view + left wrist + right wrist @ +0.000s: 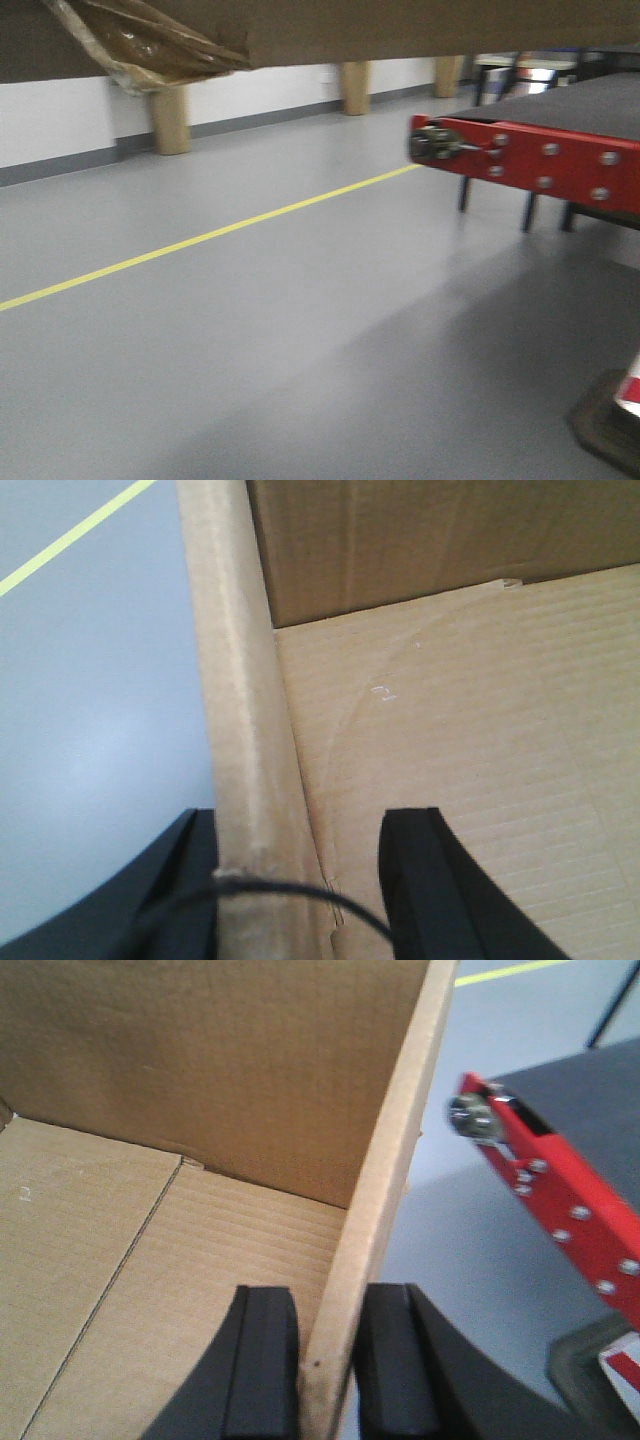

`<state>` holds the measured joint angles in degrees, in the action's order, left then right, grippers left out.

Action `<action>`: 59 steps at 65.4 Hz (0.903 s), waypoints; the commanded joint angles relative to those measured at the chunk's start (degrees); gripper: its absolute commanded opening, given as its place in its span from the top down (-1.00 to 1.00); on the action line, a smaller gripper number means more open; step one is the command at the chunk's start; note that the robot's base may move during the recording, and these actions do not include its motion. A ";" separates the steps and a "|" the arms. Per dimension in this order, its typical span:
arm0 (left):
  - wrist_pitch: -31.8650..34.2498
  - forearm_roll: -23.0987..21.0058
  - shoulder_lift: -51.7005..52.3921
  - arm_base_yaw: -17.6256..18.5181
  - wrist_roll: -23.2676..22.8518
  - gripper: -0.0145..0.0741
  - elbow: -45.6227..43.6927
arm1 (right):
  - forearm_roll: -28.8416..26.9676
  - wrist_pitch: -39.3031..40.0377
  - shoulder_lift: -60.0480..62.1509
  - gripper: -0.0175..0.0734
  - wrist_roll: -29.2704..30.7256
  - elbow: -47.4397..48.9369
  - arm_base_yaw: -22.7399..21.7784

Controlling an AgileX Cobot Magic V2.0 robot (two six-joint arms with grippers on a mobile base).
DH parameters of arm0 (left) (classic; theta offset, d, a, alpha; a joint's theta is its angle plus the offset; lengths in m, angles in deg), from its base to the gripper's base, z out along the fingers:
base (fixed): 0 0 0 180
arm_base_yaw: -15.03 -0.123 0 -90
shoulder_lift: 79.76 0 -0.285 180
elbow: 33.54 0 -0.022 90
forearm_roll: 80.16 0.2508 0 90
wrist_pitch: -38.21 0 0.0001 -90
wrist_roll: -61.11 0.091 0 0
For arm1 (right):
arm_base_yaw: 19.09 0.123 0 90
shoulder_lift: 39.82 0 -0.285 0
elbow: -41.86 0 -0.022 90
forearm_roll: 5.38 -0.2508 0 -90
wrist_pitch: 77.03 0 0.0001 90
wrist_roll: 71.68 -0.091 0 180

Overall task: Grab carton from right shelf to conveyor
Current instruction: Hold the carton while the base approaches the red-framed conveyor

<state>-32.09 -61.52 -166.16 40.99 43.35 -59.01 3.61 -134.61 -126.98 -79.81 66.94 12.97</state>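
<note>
I have the carton (400, 25) up in the air. In the front view its brown underside fills the top of the frame, with a crumpled scrap of yellowish tape (150, 50) hanging off its dented left corner. Below it is only the grey floor (300, 340), crossed by a yellow line (200, 240).

The conveyor (570, 105) sits to the right and lower down. Its red edge strip (540, 160) and end roller face the carton, and no part of the carton is over the dark belt.

My right end effector (330, 1360) is closed on the carton's right-hand wall. One black finger (265, 1360) is inside the carton and the other is outside, both pressed flat against the cardboard. The red strip is just past that wall.

My left end effector (300, 880) straddles the left-hand wall. The outer finger (185, 880) touches the cardboard, while the inner one stands a little off the wall over the carton's bottom. I cannot tell whether this side is actually clamping. A thin black cable (300, 888) runs across the wall between the fingers.
</note>
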 commanded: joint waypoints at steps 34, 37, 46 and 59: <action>1.39 0.34 0.64 0.70 2.04 0.71 -0.38 | 0.14 4.07 0.52 0.74 1.29 0.46 -0.03; 1.39 1.02 0.64 0.70 2.04 0.71 -0.38 | 0.14 4.07 0.52 0.74 1.29 0.46 -0.03; 1.39 3.79 0.64 0.70 2.04 0.71 -0.38 | -0.03 4.07 0.52 0.74 1.29 0.46 -0.03; 1.39 6.46 0.64 0.70 2.04 0.71 -0.38 | -0.11 4.07 0.52 0.74 1.29 0.46 -0.03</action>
<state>-32.09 -57.05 -166.16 41.26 43.35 -59.01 3.28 -133.41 -127.09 -79.81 66.94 12.97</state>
